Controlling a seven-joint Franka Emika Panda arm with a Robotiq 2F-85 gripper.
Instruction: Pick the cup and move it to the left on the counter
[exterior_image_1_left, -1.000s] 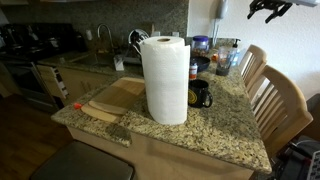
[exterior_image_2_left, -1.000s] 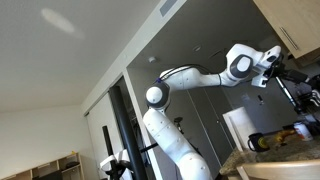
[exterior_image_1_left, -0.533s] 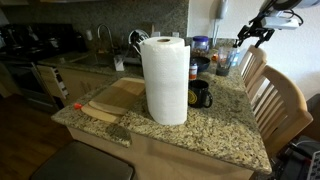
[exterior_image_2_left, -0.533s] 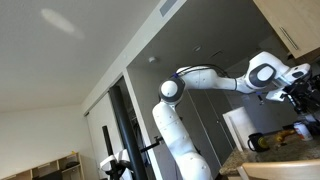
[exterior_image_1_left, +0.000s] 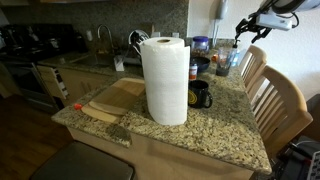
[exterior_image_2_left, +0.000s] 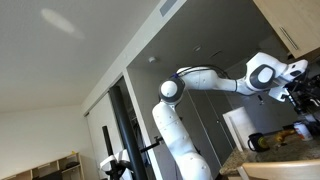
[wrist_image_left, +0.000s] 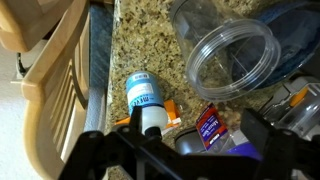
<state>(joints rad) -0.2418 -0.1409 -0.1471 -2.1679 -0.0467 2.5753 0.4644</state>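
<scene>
We see our gripper (wrist_image_left: 180, 148) hanging over the granite counter (wrist_image_left: 140, 40), fingers spread wide and clear of the cup (wrist_image_left: 232, 60), the cup upright on the counter, a blue-labelled bottle (wrist_image_left: 143, 95) standing beside it, a wooden chair (wrist_image_left: 50, 85) alongside.

Two slatted wooden chairs (exterior_image_1_left: 290, 82) stand near a plain white wall (exterior_image_1_left: 130, 14).

Cup (wrist_image_left: 232, 58) on counter (wrist_image_left: 150, 40), beside bottle (wrist_image_left: 143, 95)
</scene>
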